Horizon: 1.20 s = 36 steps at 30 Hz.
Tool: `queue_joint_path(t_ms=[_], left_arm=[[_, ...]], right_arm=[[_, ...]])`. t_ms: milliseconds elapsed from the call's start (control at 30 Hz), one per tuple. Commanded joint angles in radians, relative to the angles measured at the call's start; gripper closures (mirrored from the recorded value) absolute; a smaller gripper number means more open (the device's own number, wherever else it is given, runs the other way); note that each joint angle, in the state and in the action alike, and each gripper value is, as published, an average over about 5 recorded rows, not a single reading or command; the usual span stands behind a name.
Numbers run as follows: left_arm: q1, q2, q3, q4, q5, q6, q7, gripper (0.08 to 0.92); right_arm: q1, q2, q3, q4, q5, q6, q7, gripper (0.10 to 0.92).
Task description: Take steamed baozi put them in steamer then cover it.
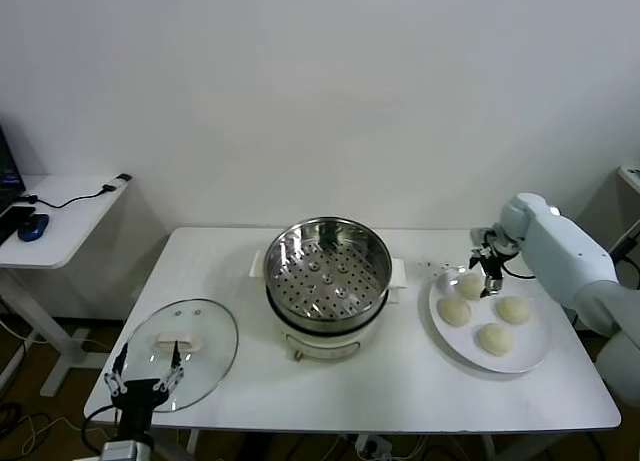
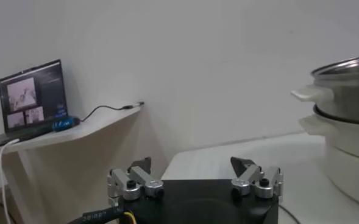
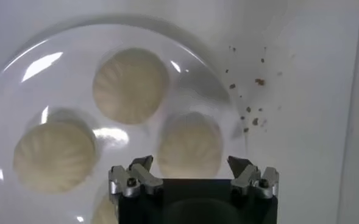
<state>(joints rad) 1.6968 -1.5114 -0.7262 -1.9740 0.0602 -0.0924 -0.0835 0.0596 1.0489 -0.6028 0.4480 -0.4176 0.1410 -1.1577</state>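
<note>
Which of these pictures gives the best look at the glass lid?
The head view: it shows the whole glass lid lying flat on the table, left of the steamer, with the open left gripper at its near edge. The left wrist view looks past it, and the right wrist view looks at the plate of buns; neither shows it.

White arm [image 1: 560, 243], black gripper [image 1: 146, 376] — silver fingers [image 2: 130, 182]

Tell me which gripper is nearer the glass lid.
Left. The left gripper hangs open at the near edge of the glass lid; the right gripper is open over the buns' plate, beyond the steamer.
</note>
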Motion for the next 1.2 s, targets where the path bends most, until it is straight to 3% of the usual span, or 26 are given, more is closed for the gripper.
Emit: queue_joint_path(t_ms=[33, 400, 767, 1200], left_arm=[[-0.001, 0.000, 0.001, 0.005, 0.000, 0.000, 0.000, 0.177], [-0.001, 0.000, 0.003, 0.011, 0.015, -0.009, 0.000, 0.177], [0.003, 0.001, 0.004, 0.011, 0.012, -0.010, -0.001, 0.177], [0.010, -0.001, 0.005, 0.007, 0.011, -0.012, -0.001, 0.177]], right_arm=[[-0.001, 0.026, 0.019, -0.039, -0.065, 0.009, 0.005, 0.203], [-0.023, 0.061, 0.117, -0.084, -0.168, 0.034, 0.030, 0.212], [-0.020, 0.067, 0.144, -0.104, -0.178, 0.036, 0.030, 0.396], [0.026, 0.018, 0.077, -0.026, -0.091, 0.076, -0.012, 0.434]])
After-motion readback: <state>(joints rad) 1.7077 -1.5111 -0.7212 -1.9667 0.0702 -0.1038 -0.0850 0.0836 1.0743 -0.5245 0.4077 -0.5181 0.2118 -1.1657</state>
